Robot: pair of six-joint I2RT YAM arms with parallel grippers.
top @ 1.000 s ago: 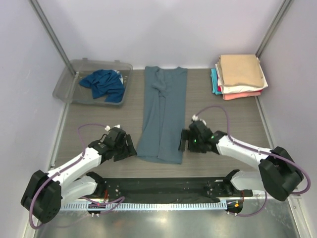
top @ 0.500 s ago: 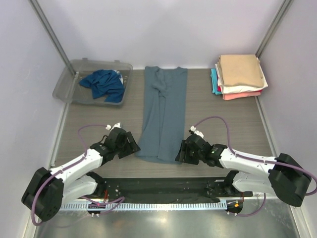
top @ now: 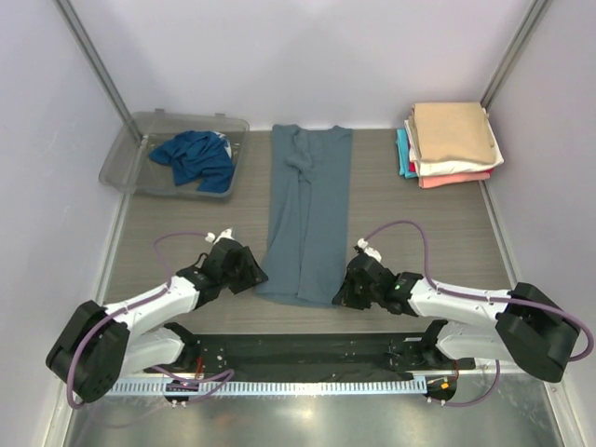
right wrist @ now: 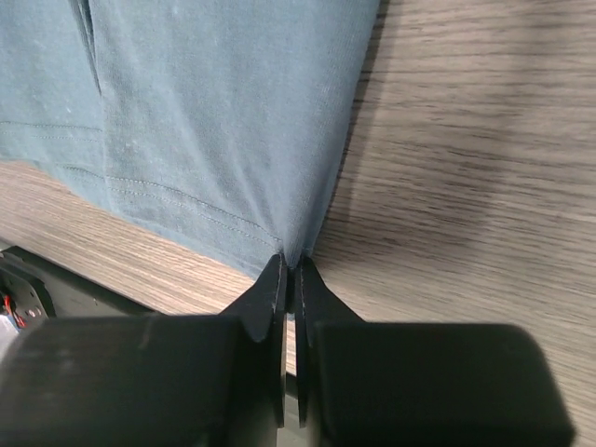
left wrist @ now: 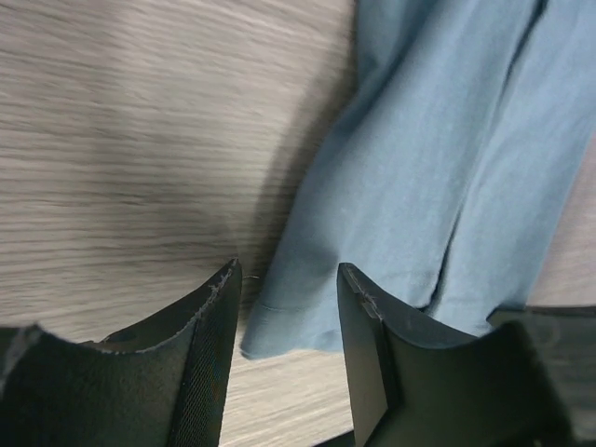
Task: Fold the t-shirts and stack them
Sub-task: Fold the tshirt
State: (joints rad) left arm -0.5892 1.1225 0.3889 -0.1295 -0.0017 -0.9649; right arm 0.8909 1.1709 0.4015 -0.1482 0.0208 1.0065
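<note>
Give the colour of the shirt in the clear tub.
The crumpled shirt is deep teal-blue; top external view.

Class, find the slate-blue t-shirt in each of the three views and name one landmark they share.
Top external: slate-blue t-shirt lies centre, running front to back.
Left wrist: upper right, hem corner bottom centre.
Right wrist: upper left, corner bottom centre.
Shared landmark: wood-grain table.

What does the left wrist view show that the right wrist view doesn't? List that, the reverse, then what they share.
Left wrist only: the left claw, jaws open, with a hem corner of the slate-blue t-shirt lying between its fingers. Right wrist only: red wires at the left edge. Both: the right claw at the opposite hem corner, and that t-shirt flat on the wood-grain table.
</note>
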